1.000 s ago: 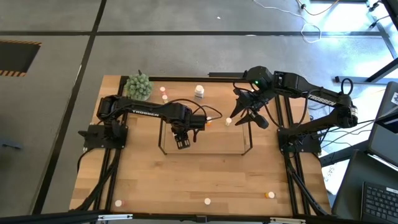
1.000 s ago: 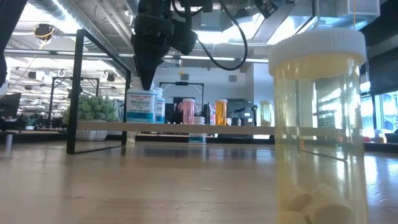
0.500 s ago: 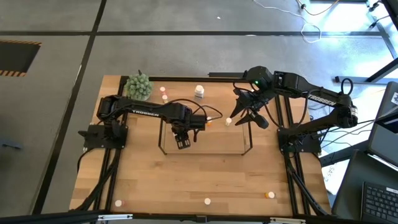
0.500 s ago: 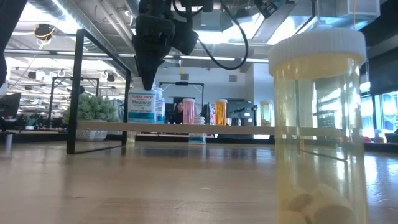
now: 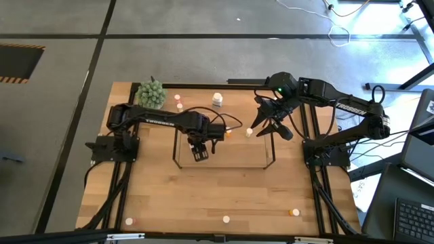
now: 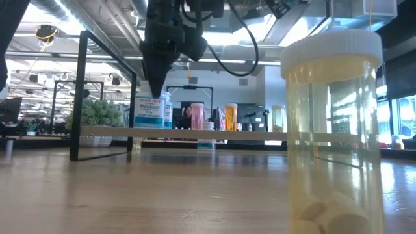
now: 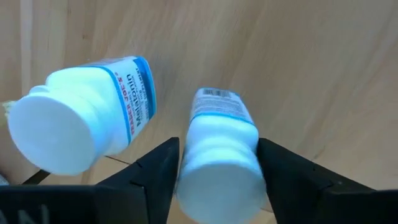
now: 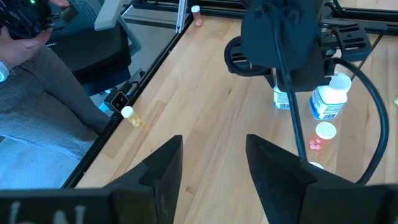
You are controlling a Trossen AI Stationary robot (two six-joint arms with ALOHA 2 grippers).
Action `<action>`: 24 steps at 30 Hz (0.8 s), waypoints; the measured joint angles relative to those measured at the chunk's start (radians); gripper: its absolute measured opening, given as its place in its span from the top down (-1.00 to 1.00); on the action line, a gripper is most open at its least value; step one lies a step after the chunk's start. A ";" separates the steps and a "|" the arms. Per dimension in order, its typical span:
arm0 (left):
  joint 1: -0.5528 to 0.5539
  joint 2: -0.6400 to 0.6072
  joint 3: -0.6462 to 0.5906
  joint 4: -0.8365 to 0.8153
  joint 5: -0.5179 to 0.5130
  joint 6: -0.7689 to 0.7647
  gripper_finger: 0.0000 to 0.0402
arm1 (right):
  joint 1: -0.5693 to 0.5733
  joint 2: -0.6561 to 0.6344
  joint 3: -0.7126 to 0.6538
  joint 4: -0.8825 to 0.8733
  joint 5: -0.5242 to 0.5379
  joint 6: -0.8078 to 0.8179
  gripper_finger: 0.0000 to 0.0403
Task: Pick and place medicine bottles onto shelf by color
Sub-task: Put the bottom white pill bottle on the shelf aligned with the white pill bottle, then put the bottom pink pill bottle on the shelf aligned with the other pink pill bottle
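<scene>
**Q:** Bottles on the shelf (image 5: 268,157): where did yours stand, and what could have gone wrong?

**A:** Your white bottle (image 7: 221,158) stood on the shelf, between the fingers of the left gripper (image 7: 217,177). The jaws were spread around its cap, barely clear. A second white bottle (image 7: 84,127) stood just beside it. Had you lifted off at a slant, a finger could have caught either one and tipped it.

**Q:** And what was hard to make out?

**A:** Whether the fingers touched the cap, you could not tell. Your right gripper (image 8: 208,165) waited with jaws apart near the shelf's right end. The low view was partly blocked by a cream bottle (image 6: 331,130).
</scene>
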 joint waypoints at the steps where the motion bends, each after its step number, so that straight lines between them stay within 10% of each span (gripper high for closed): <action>1: 0.000 0.002 -0.001 -0.001 -0.004 0.000 -0.06 | 0.000 0.000 0.000 0.000 0.000 0.000 0.11; 24: -0.033 -0.008 0.107 -0.116 -0.086 -0.037 -0.32 | 0.000 0.000 0.000 0.000 0.000 0.000 0.11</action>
